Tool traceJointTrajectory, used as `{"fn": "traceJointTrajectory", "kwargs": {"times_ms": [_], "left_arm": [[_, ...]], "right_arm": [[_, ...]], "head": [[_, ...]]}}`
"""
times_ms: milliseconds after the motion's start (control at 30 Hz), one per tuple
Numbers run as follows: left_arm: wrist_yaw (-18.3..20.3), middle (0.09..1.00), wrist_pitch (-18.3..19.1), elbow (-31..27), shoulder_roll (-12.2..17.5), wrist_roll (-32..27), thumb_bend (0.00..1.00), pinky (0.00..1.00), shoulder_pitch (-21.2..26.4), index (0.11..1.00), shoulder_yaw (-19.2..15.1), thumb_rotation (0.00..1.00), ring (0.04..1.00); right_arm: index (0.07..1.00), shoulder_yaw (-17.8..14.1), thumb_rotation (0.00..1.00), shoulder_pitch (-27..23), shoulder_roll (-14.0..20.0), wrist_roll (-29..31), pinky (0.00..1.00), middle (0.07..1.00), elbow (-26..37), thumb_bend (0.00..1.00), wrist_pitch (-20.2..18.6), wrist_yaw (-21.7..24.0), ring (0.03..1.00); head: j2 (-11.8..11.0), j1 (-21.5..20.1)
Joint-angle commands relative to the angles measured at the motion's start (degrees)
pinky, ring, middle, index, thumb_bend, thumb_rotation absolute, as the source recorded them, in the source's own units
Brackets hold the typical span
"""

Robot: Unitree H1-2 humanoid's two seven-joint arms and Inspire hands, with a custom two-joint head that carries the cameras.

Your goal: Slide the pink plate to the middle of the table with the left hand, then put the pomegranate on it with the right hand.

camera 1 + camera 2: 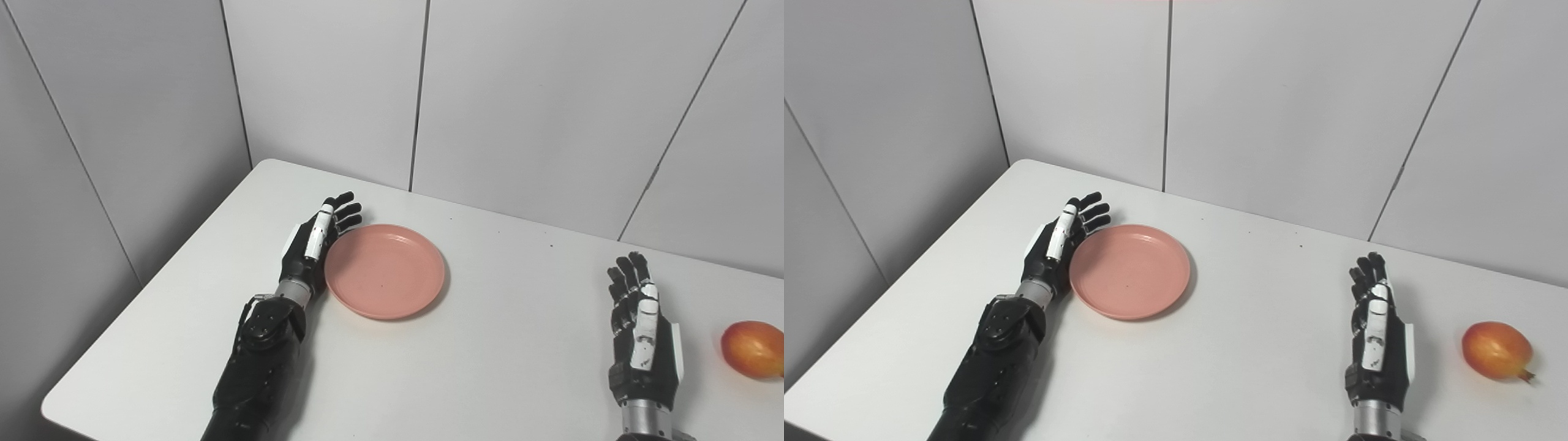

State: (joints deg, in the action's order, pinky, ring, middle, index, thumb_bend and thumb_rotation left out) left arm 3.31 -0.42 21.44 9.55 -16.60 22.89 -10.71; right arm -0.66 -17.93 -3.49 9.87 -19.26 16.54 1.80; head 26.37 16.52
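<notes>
The pink plate (384, 270) lies flat on the white table (478, 367), left of centre. My left hand (315, 242) stands on edge against the plate's left rim, fingers straight and apart, holding nothing. A red-yellow pomegranate (1496, 350) rests near the right edge of the table. My right hand (1375, 334) is open, upright on its edge, a short way left of the fruit and not touching it.
Grey wall panels (520, 92) close off the back and left of the table. The table's left corner (263, 165) and front-left edge are near the left arm (260, 367). Bare tabletop stretches between the plate and the right hand.
</notes>
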Motion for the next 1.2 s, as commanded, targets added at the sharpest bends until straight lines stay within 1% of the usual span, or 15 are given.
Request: {"fn": "traceJointTrajectory", "kwargs": {"times_ms": [0, 100, 167, 267, 367, 500, 533, 667, 733, 833, 900, 967, 1100, 1167], "left_arm": [[0.9, 0.834, 0.3, -1.7, -0.1, 0.4, 0.32, 0.82, 1.8, 0.817, 0.7, 0.97, 0.839], [0.8, 0.837, 0.6, -1.4, -0.5, 0.8, 0.32, 0.83, 1.9, 0.816, 1.3, 0.95, 0.847], [0.0, 0.831, 0.3, -1.6, -1.1, 1.6, 0.32, 0.82, 1.8, 0.807, 1.5, 0.95, 0.842], [-0.7, 0.824, 0.6, -2.2, -1.8, 2.4, 0.31, 0.82, 1.5, 0.798, 1.7, 0.95, 0.832], [-0.6, 0.824, 2.0, -3.5, -2.3, 2.7, 0.31, 0.83, 1.3, 0.798, 2.1, 0.97, 0.836], [0.4, 0.846, 3.1, -4.5, -2.6, 2.4, 0.3, 0.85, 1.1, 0.819, 2.9, 1.0, 0.858], [0.7, 0.847, 3.1, -4.6, -2.6, 2.2, 0.3, 0.85, 1.1, 0.821, 3.1, 1.0, 0.859], [1.6, 0.858, 4.4, -5.7, -3.1, 0.9, 0.29, 0.85, 0.8, 0.831, 3.3, 0.99, 0.867], [1.5, 0.85, 5.3, -6.3, -3.4, 0.9, 0.29, 0.85, 0.8, 0.824, 3.5, 0.97, 0.86], [0.6, 0.84, 7.1, -7.7, -4.1, 1.5, 0.29, 0.84, 0.5, 0.815, 3.8, 0.97, 0.851], [0.2, 0.84, 8.6, -8.9, -4.6, 2.1, 0.29, 0.84, 0.1, 0.813, 4.2, 0.98, 0.848], [0.0, 0.844, 9.3, -9.7, -5.1, 2.4, 0.29, 0.84, -0.3, 0.816, 4.5, 1.0, 0.849], [0.3, 0.847, 9.3, -10.7, -6.1, 2.4, 0.3, 0.83, -1.0, 0.819, 5.0, 1.0, 0.853], [0.0, 0.853, 10.6, -11.9, -6.9, 1.9, 0.29, 0.84, -1.4, 0.826, 4.9, 1.0, 0.861]], "right_arm": [[0.931, -0.5, 0.93, 4.1, 0.5, -0.6, 1.0, 0.929, -3.2, 0.51, 1.1, 0.5, 0.929], [0.921, -0.4, 0.92, 4.2, 0.1, -1.1, 0.98, 0.919, -2.7, 0.52, 0.6, -0.1, 0.919], [0.917, -0.4, 0.92, 4.2, -0.1, -1.6, 0.98, 0.916, -2.6, 0.52, 0.2, -0.4, 0.916], [0.916, -0.2, 0.93, 4.4, -0.4, -2.0, 0.99, 0.917, -2.0, 0.53, -0.7, -0.6, 0.921], [0.914, -0.1, 0.93, 4.5, -0.7, -3.0, 0.99, 0.916, -1.6, 0.52, -0.9, -1.3, 0.919], [0.917, 0.0, 0.94, 4.7, -1.3, -3.8, 0.99, 0.917, -0.6, 0.52, -2.6, -2.1, 0.922], [0.916, 0.1, 0.94, 4.7, -1.4, -3.9, 1.0, 0.917, -0.4, 0.52, -2.8, -2.2, 0.922], [0.908, 0.3, 0.93, 4.8, -2.2, -4.4, 1.0, 0.909, 0.1, 0.51, -3.0, -2.9, 0.916], [0.908, 0.4, 0.92, 4.8, -2.5, -4.7, 1.0, 0.91, 0.4, 0.52, -3.5, -3.2, 0.92], [0.905, 0.4, 0.92, 4.8, -3.0, -5.0, 1.0, 0.907, 0.7, 0.51, -3.4, -3.4, 0.919], [0.906, 0.5, 0.92, 4.9, -3.3, -5.3, 0.99, 0.906, 0.8, 0.51, -3.3, -3.5, 0.916], [0.91, 0.8, 0.92, 4.8, -3.4, -5.6, 0.99, 0.909, 1.0, 0.51, -3.5, -3.6, 0.918], [0.916, 1.0, 0.93, 4.8, -3.7, -5.9, 1.0, 0.915, 1.5, 0.52, -4.1, -3.6, 0.925], [0.916, 1.0, 0.93, 4.8, -3.8, -5.9, 0.99, 0.914, 1.5, 0.51, -3.8, -3.6, 0.921]], "head": [[0.3, -0.6], [0.7, -1.4], [1.2, -2.5], [1.7, -3.7], [2.3, -5.1], [3.0, -6.9], [3.0, -6.9], [4.0, -9.7], [4.5, -11.0], [4.8, -12.1], [5.2, -13.0], [5.5, -13.8], [5.9, -15.0], [6.2, -15.6]]}}
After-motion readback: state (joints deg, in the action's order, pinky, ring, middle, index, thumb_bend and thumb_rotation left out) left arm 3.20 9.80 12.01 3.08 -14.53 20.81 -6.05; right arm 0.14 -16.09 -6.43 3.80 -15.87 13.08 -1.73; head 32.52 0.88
